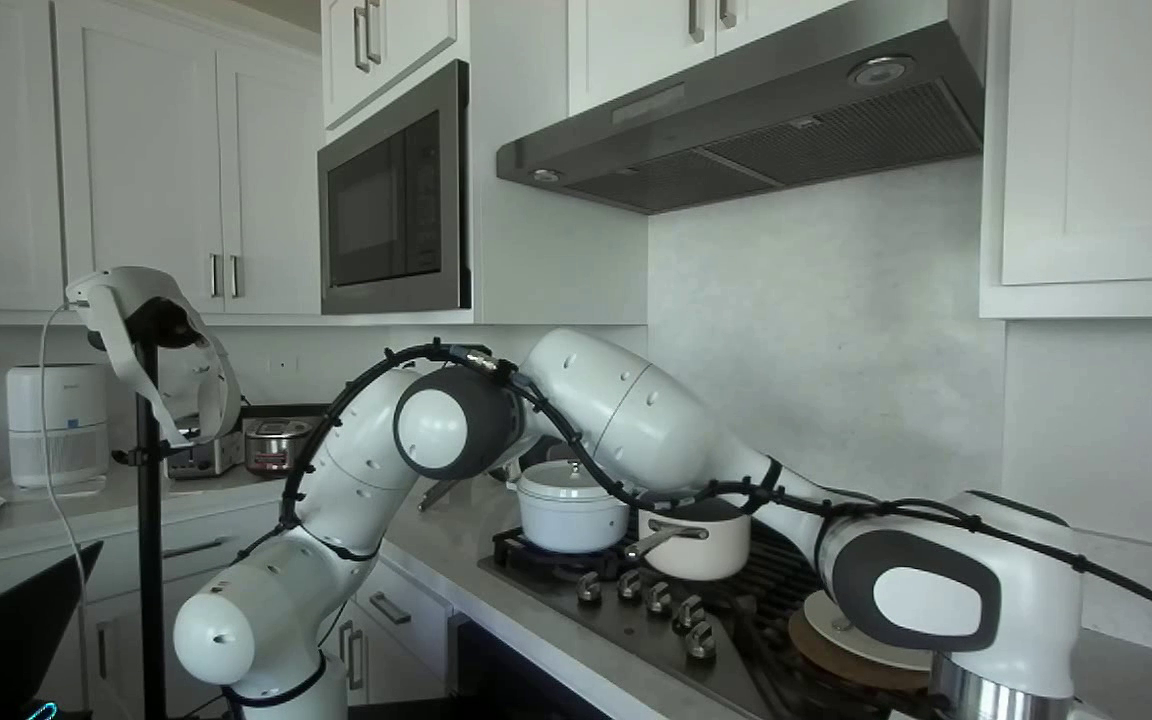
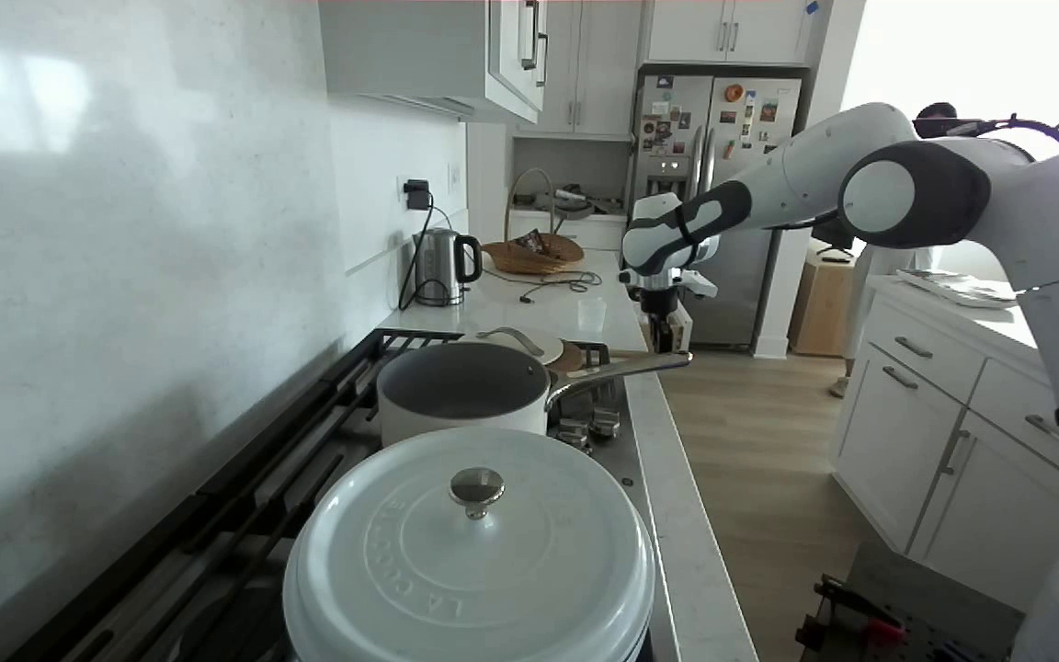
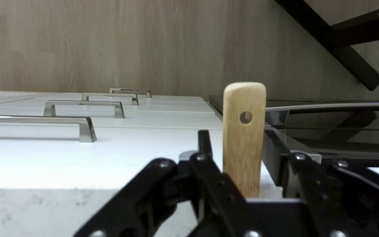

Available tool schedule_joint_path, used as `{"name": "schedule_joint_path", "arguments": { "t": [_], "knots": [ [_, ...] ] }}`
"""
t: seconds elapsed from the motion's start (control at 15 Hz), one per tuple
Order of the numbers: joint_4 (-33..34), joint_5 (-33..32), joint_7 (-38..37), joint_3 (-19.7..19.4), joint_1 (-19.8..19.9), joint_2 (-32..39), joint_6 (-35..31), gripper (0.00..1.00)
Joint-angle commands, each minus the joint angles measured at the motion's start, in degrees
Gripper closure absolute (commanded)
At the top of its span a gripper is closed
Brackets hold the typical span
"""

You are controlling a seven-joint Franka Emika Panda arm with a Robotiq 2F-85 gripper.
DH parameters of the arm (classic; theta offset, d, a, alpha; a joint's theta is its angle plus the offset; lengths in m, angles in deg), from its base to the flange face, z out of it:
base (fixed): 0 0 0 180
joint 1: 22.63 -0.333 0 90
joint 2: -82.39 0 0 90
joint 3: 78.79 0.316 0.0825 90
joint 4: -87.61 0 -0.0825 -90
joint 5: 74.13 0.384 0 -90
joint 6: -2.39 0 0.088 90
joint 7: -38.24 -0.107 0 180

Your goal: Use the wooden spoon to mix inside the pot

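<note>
Outward: wooden spoon (image 3: 244, 148), holed end | long axis across counter edge (image 3: 61, 197) | tool (image 3: 237, 140) half-parted around it, seemingly loose

"LA COCOTTE" in raised letters on the pale pot lid (image 2: 493, 556).

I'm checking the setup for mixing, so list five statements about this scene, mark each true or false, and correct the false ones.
A light-tan, flat wooden handle with a round hole is between the two fingers of the black pincer. True.
The round, cream, long-handled saucepan is covered. False: it is open.
A round white lid with a metal knob covers the larger, pale round pot. True.
A shiny steel kettle stands on the white counter near a brown wicker basket. True.
The pincer hovers over the saucepan. False: it is away from it, near the counter's edge.
</note>
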Motion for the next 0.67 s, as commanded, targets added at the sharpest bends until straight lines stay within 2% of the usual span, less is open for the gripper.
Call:
{"name": "schedule_joint_path", "arguments": {
  "t": [0.0,0.2,0.6],
  "knots": [
    [0.34,-0.02,-1.62,0.22,0.11,-0.26,-0.05,0.23],
    [0.60,-0.24,-1.83,0.09,0.10,-0.60,0.37,0.02],
    [2.12,-2.87,-1.14,-0.96,-0.05,-3.90,5.49,0.00]
  ]
}}
